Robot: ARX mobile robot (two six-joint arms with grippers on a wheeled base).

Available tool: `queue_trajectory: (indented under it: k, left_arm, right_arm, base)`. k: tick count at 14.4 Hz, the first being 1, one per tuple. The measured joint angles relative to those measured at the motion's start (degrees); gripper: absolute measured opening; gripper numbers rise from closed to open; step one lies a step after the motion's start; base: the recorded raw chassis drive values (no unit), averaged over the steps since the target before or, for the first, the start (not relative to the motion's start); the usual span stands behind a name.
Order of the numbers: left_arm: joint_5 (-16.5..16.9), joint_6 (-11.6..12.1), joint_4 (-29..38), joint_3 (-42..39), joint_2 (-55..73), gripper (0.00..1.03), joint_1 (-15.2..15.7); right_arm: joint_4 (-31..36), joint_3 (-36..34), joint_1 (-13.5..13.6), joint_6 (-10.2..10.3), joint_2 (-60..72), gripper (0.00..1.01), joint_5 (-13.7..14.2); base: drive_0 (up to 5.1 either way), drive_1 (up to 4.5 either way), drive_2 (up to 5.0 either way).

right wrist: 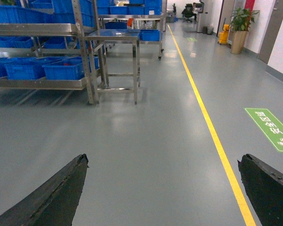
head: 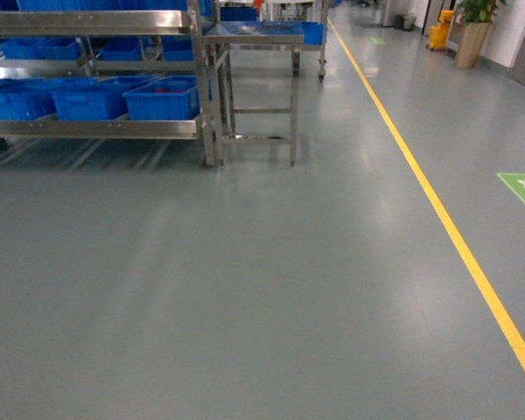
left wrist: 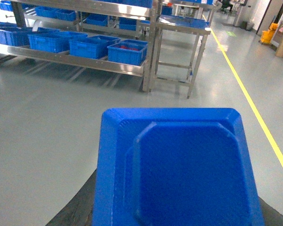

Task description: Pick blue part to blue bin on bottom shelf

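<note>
Blue part (left wrist: 179, 169) fills the left wrist view, clamped in the left gripper (left wrist: 174, 221), whose dark fingers (left wrist: 75, 207) show at its lower edges, held level above grey floor (head: 262, 289). Right gripper (right wrist: 165, 188) points forward, jaws spread wide, holding nothing. Ahead-left, blue bins (head: 162, 98) sit on the bottom shelf (head: 92, 129).

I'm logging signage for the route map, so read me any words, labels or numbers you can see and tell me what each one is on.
Green floor sign: white characters, too blurred to read; only its edge shows in the head view.
Second green floor mark, far down the aisle: too small to read.
Blue bins, rack, steel table, blue part: no readable text.
Nothing here can be quoted.
</note>
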Motion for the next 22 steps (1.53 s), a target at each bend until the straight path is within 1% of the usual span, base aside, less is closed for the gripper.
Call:
queue_trajectory:
  k: [22]
  left_arm:
    - [-0.04,0.0,0.22,0.0,-0.02,0.43,0.0]
  right_arm:
    - [0.22,0.0,0.0,-0.02,0.0,0.98,-0.02]
  base:
    - [0.0,4.23,-4.3]
